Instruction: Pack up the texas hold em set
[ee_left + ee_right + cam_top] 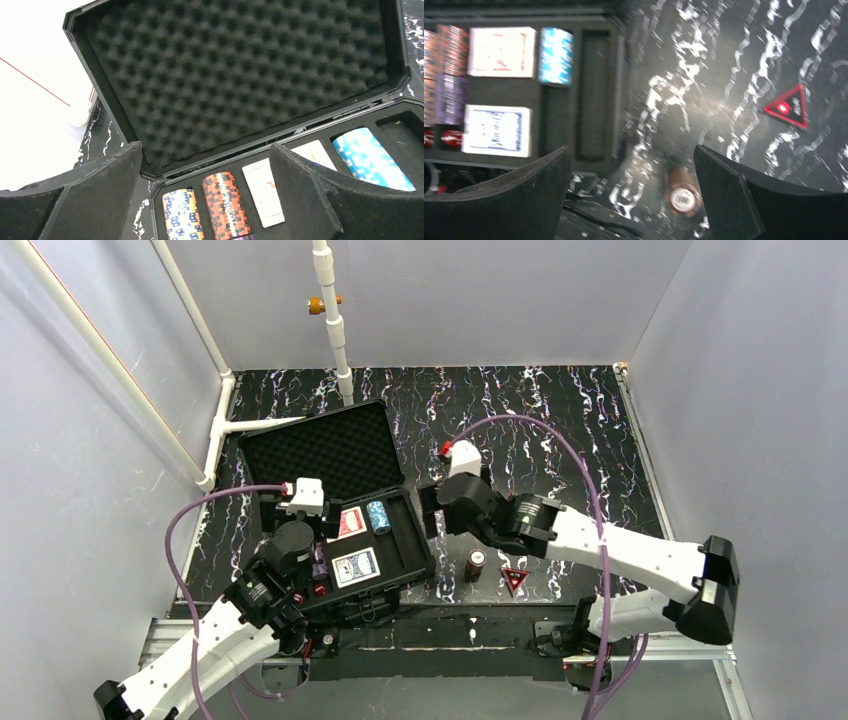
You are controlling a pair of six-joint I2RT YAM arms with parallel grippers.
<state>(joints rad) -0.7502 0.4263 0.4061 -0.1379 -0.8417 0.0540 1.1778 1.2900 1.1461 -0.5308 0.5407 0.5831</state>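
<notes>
Two card decks, a red deck (351, 522) and a blue deck (355, 567), lay in the open black case (315, 450) beside a light-blue chip stack (377, 515). On the tabletop (560, 430) just right of the case stood a brown chip stack (475, 565) and the red triangle (515, 579). The left jaws hung wide open and empty over the case's left side. The right jaws, equally wide and empty, hovered at its right edge.

This looks like a robotics lab test cell: plain pale grey panel walls (450, 300) box in a black tabletop with white marbled streaks (560, 420) on three sides. White-and-black robot arms (630, 550) stand by a bare aluminium frame (168, 632) along its near edge, and white plastic pipes (337, 335) climb the walls.
</notes>
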